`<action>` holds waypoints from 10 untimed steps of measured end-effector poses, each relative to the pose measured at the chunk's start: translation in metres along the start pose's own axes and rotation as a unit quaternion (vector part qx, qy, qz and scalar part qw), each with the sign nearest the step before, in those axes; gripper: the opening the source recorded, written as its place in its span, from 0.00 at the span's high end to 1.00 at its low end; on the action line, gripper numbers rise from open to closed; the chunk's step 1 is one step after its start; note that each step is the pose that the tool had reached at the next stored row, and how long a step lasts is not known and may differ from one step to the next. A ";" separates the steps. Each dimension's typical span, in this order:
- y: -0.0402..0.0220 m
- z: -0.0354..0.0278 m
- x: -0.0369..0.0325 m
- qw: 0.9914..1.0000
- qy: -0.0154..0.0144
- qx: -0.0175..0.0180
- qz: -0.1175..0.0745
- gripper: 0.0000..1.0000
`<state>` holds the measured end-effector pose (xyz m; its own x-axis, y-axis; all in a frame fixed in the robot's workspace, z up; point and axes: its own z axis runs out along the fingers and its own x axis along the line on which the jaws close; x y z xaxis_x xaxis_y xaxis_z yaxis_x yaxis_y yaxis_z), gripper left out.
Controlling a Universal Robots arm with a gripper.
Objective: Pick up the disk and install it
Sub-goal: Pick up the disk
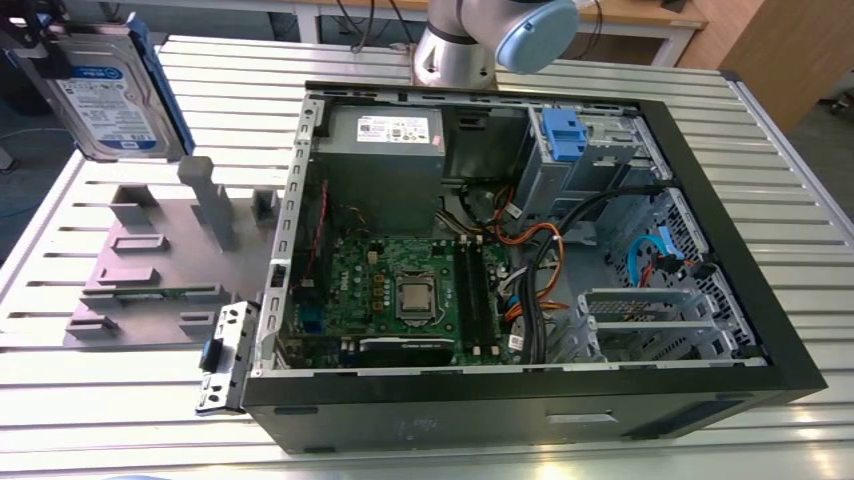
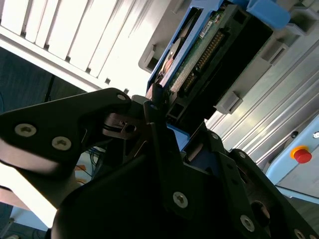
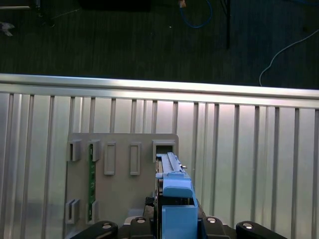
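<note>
While the pincer (image 2: 172, 117) grips the disk (image 1: 114, 95) by its blue frame, we see its white-and-blue label above the grey holder (image 1: 160, 260) on the bench (image 1: 80, 400).

Upper left of the exterior view: disk (image 1: 114, 95) is just below the top edge. Arm (image 1: 487, 40), top mid., is cut off. In the second wrist view the gripper (image 2: 174, 124) hides the disk's near end.
</note>
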<state>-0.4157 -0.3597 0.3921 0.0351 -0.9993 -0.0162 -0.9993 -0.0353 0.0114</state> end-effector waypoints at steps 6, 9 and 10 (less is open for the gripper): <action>0.0000 -0.0011 0.0000 1.000 0.000 0.000 0.000 0.64; 0.0000 -0.0017 0.0000 1.000 0.000 0.000 0.000 0.64; 0.0000 -0.0019 0.0000 1.000 0.000 0.000 0.000 0.64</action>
<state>-0.4157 -0.3597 0.3940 0.0351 -0.9993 -0.0162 -0.9993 -0.0352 0.0115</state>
